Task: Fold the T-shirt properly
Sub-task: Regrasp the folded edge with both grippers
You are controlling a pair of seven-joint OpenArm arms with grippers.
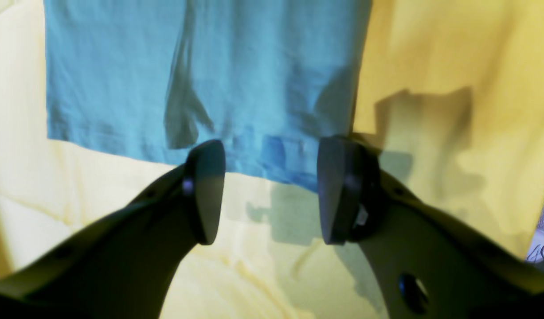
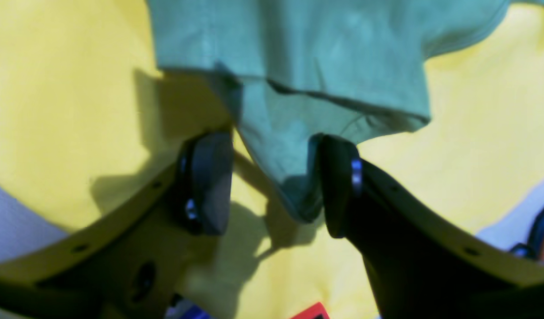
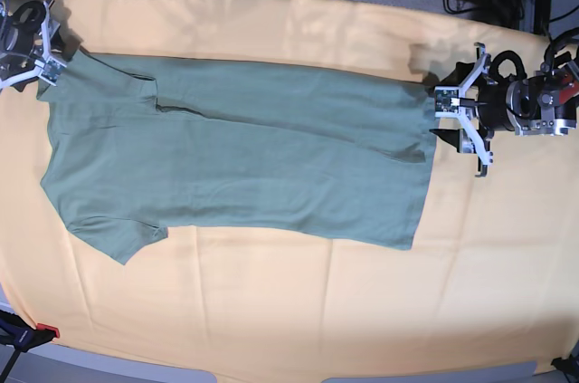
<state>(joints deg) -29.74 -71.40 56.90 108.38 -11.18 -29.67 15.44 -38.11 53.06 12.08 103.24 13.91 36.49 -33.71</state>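
Base view: T-shirt point(image 3: 244, 152) flat on yellow cloth point(image 3: 298, 311), one side already folded in. Left gripper point(image 3: 461, 116) at hem, jaws apart, empty. Right gripper point(image 3: 36, 57) at far shoulder corner, jaws apart, nothing pinched. Risk: pinching cloth with hem. Room clear all round.

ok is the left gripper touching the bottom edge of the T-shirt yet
Cannot tell. In the left wrist view the left gripper stands open astride the T-shirt hem, but depth is unclear. The base view shows it at the hem, too small to show a gap.
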